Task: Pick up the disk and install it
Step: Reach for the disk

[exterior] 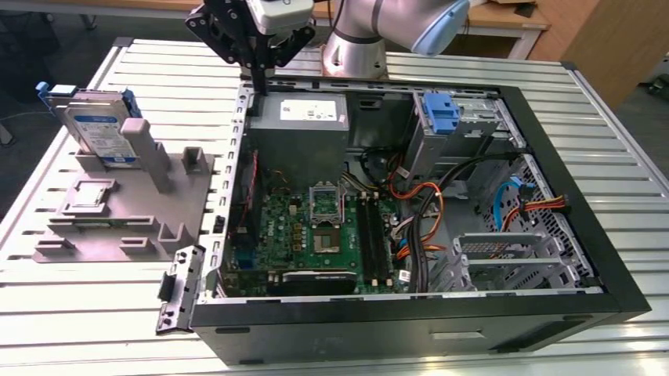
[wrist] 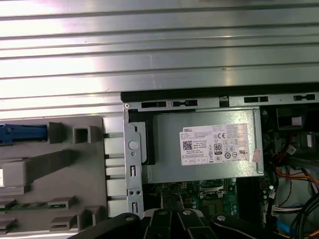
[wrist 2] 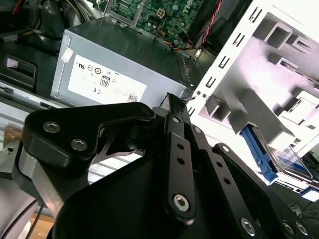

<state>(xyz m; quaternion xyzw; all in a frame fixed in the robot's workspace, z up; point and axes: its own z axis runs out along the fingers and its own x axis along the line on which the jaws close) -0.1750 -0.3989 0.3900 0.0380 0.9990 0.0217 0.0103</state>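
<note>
One disk (exterior: 97,129) at the exterior view's left, standing on edge in one grey fixture (exterior: 115,215), its blue rails showing. To its right is one gripper (exterior: 256,78), well apart from the disk, hanging over the edge of one open computer case (exterior: 418,325), just above one grey power-supply box (exterior: 298,117). In the second wrist view I see its fingers (wrist 2: 177,144) closed together, nothing between them
</note>
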